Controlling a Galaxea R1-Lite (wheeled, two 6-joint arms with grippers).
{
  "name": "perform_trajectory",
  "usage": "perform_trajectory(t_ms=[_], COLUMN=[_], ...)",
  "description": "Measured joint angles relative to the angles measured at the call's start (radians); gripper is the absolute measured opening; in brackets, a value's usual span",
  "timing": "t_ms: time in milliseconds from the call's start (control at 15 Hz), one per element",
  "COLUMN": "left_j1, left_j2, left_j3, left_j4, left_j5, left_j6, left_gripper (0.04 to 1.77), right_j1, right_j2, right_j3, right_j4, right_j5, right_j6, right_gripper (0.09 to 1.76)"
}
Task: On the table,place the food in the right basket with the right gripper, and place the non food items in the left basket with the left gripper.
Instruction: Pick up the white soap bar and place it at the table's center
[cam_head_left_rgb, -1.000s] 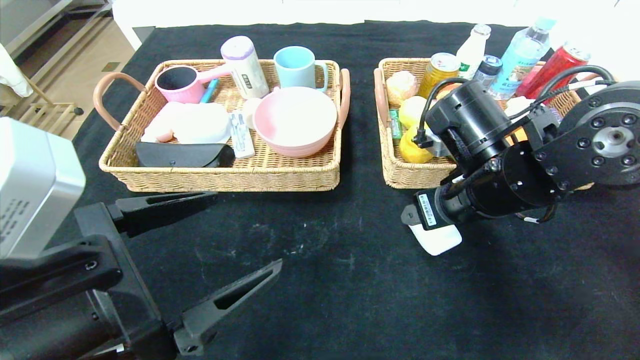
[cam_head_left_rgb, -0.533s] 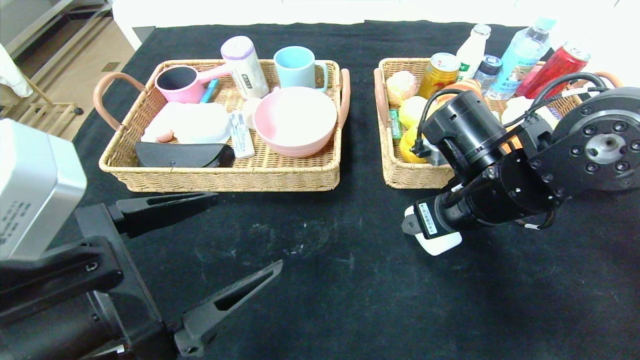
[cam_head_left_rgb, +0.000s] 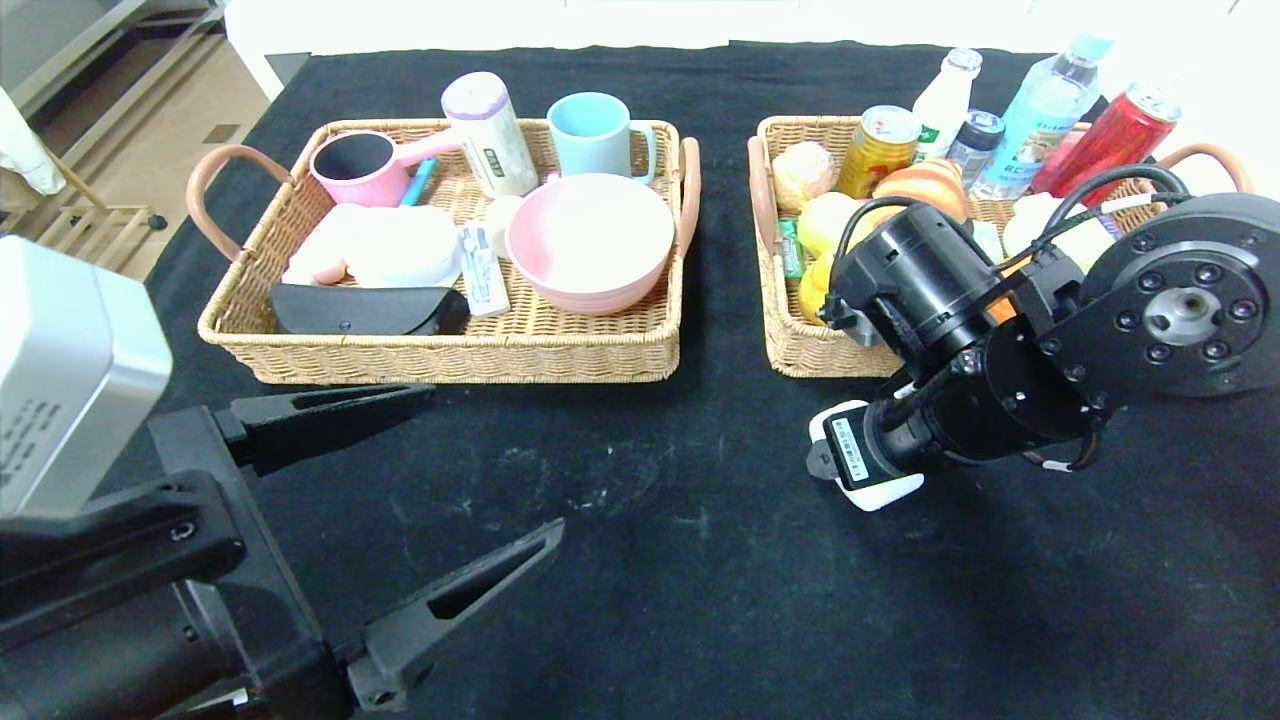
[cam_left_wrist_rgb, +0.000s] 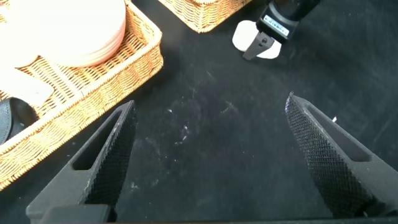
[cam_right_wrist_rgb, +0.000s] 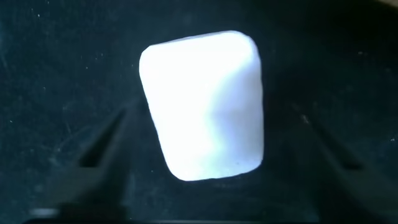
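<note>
Black cloth table (cam_head_left_rgb: 640, 560): right gripper (cam_head_left_rgb: 838, 462) now lower over white bar (cam_head_left_rgb: 880, 490), lower right of centre.
Its fingers straddle the bar, not clamped; its wrist hides most of it. Left gripper (cam_head_left_rgb: 400, 500) wide, lower left.

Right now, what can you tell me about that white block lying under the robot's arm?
The white bar is a smooth, rounded rectangular block, plain and unmarked, soap-like in look. It lies flat on the black cloth of the table, in front of the right basket and outside it. The right gripper hangs directly over it, a finger on either side; actual contact cannot be made out.
</note>
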Motion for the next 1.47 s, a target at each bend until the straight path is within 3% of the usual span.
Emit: perform_trajectory(t_ms=[133, 267, 1467], left_j1=[0.0, 0.0, 0.0], left_j2=[-0.002, -0.002, 0.0], left_j3=[-0.001, -0.001, 0.004], left_j4=[0.0, 0.0, 0.0], left_j5=[0.001, 0.001, 0.001], left_j6=[0.0, 0.0, 0.006], left_gripper=[1.72, 1.72, 1.72], right_j1=[0.001, 0.002, 0.02], right_j2=[0.006, 0.009, -0.022], right_j3=[0.0, 0.002, 0.039], right_j4=[-0.003, -0.003, 0.008], right_j5=[0.002, 0.002, -0.01], right_j6=[0.001, 0.003, 0.02], right_gripper=[1.19, 1.07, 1.04])
